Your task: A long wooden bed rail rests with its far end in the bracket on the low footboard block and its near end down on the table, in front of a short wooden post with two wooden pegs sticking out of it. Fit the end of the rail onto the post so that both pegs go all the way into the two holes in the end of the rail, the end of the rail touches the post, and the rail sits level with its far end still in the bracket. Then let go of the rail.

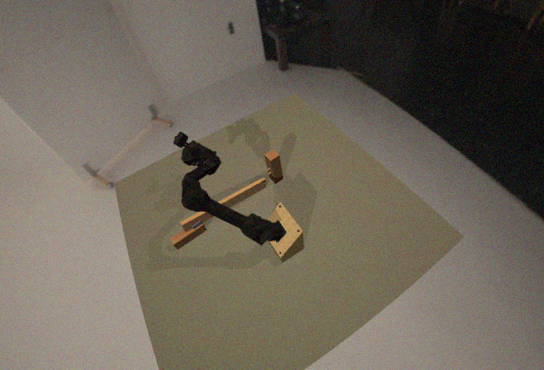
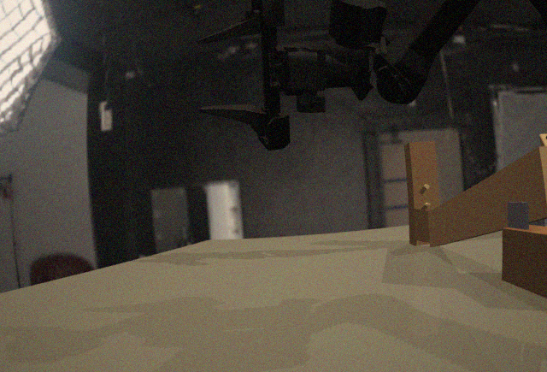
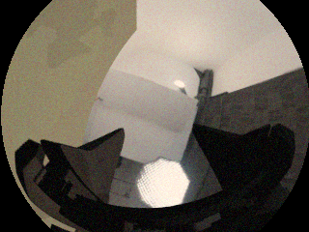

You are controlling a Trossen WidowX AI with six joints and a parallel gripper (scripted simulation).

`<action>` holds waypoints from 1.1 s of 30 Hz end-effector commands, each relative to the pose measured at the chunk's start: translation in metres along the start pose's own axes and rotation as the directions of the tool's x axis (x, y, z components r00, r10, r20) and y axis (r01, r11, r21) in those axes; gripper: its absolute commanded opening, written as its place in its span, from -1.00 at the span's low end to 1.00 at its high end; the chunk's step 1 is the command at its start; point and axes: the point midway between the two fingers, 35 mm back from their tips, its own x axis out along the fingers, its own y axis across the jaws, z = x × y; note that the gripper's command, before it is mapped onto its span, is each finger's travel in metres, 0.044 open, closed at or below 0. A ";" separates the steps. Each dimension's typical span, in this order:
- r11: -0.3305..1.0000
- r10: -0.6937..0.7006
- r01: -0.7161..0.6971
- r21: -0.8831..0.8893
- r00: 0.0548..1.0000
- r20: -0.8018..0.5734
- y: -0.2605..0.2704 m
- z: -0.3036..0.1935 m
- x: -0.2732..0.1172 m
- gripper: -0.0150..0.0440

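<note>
The wooden rail (image 1: 246, 192) (image 2: 490, 204) slopes from the blue bracket (image 1: 196, 224) (image 2: 517, 215) on the low footboard block (image 1: 188, 238) (image 2: 523, 255) down to the table. Its low end lies close in front of the upright wooden post (image 1: 274, 167) (image 2: 424, 167). Two short pegs stick out of the post above that end; the upper peg (image 2: 424, 189) and lower peg (image 2: 426, 205) are bare. The holes in the rail end are hidden. My gripper (image 2: 200, 75) (image 3: 158, 128) is open and empty, high in the air and away from the rail and post.
The arm stands on a light wooden base block (image 1: 291, 230) beside the rail. The upper arm passes above the rail in the top view. The greenish mat (image 1: 373, 242) (image 2: 265, 315) lies under all the pieces.
</note>
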 end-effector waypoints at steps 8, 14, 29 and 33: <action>0.906 0.416 -0.423 -0.008 0.895 -0.162 0.080 -0.062 -0.040 1.00; 0.667 0.741 -0.740 0.082 0.649 -0.175 0.142 -0.089 -0.115 1.00; 0.102 0.972 -0.962 0.255 0.151 0.180 0.178 -0.045 -0.276 1.00; -0.026 0.941 -0.960 0.277 0.070 0.331 0.166 -0.015 -0.309 1.00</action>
